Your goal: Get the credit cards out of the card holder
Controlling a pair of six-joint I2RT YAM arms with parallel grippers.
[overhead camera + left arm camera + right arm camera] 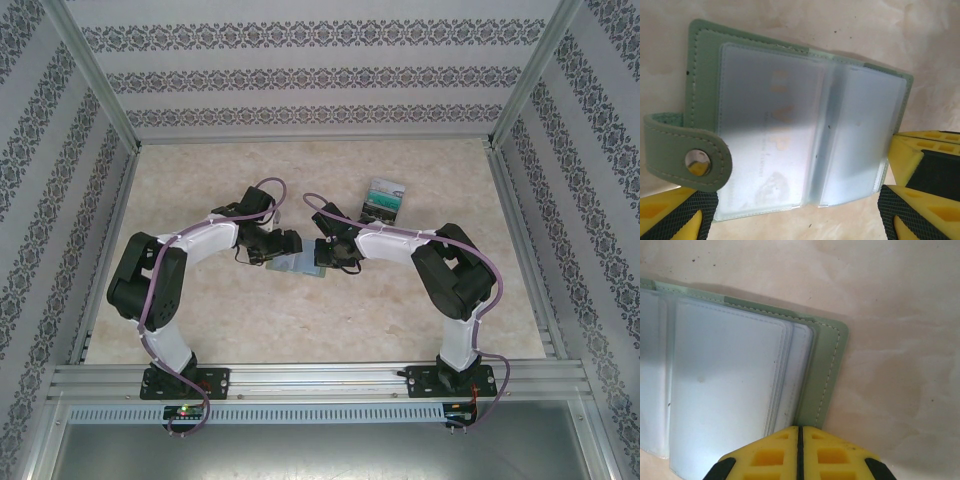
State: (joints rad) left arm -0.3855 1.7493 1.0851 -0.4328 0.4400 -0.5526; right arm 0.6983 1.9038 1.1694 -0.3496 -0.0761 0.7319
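**Fig. Open holder steadied for extraction.** The sage-green stitched bifold card holder (702,75) lies spread flat on the beige marbled tabletop (200,180), between my two arms. Its frosted clear sleeves (860,130) face up and its snap strap (690,155) lies out to one side.

The right gripper (799,432) is clenched with the holder's thin edge between its jaws. Its yellow tips pinch the edge of the green cover at one corner. I judge it is placed there as a hold-down, so that the light holder cannot slide or fold shut when a card is tugged.

The left gripper (283,245) hangs over the holder, released. Its black-padded fingers (682,215) stand either side of the sleeves, spread ready to close on a card edge.

Through the sleeve nearest the strap, a pale card with faint gold lettering (775,130) shows, so I take the task as unfinished.

The credit cards, thin rectangles printed green-teal and dark (383,200), lie together on the tabletop beyond the right gripper. They are well apart from the holder, presumably parked clear of the working area. Whether the other sleeves hold more I cannot tell.
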